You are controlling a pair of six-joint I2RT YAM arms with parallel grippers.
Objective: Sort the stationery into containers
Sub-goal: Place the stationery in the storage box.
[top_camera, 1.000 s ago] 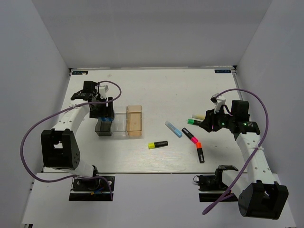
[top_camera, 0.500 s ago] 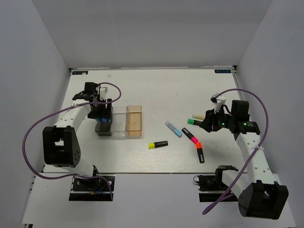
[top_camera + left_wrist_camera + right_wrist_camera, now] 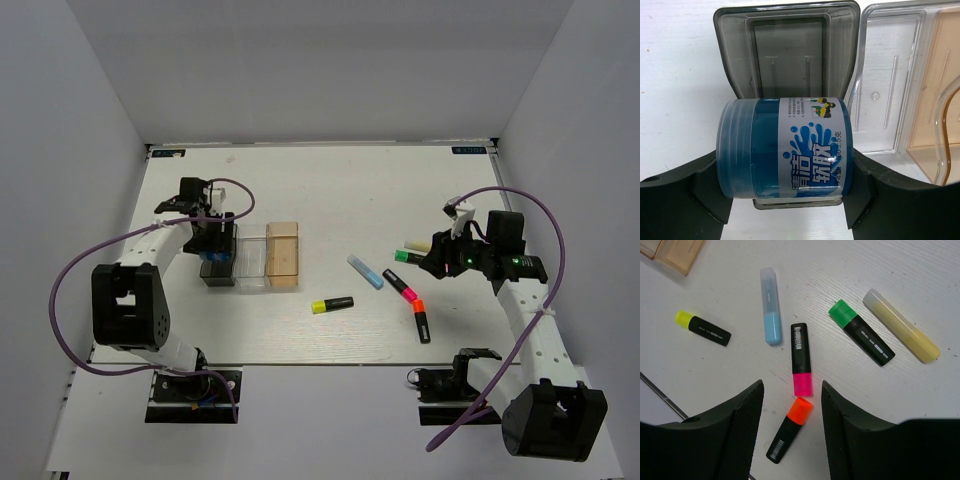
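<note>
My left gripper (image 3: pixel 218 238) is shut on a small blue round jar with a blue-white label (image 3: pixel 785 147), held on its side above the near end of the dark grey tray (image 3: pixel 722 45). The clear tray (image 3: pixel 885 90) and the tan tray (image 3: pixel 940 100) adjoin it on the right. My right gripper (image 3: pixel 792 405) is open and empty, above the orange highlighter (image 3: pixel 790 430) and the pink one (image 3: pixel 801 360). The light-blue marker (image 3: pixel 770 305), yellow highlighter (image 3: pixel 702 328) and green highlighter (image 3: pixel 861 332) lie around them on the table.
A pale yellow marker (image 3: pixel 901 325) lies beside the green highlighter. The three trays (image 3: pixel 251 262) stand at centre left, the pens (image 3: pixel 400 285) at centre right. White walls enclose the table.
My left wrist has shifted slightly over the dark grey tray, still holding the jar. The right arm and the pens have not moved.
</note>
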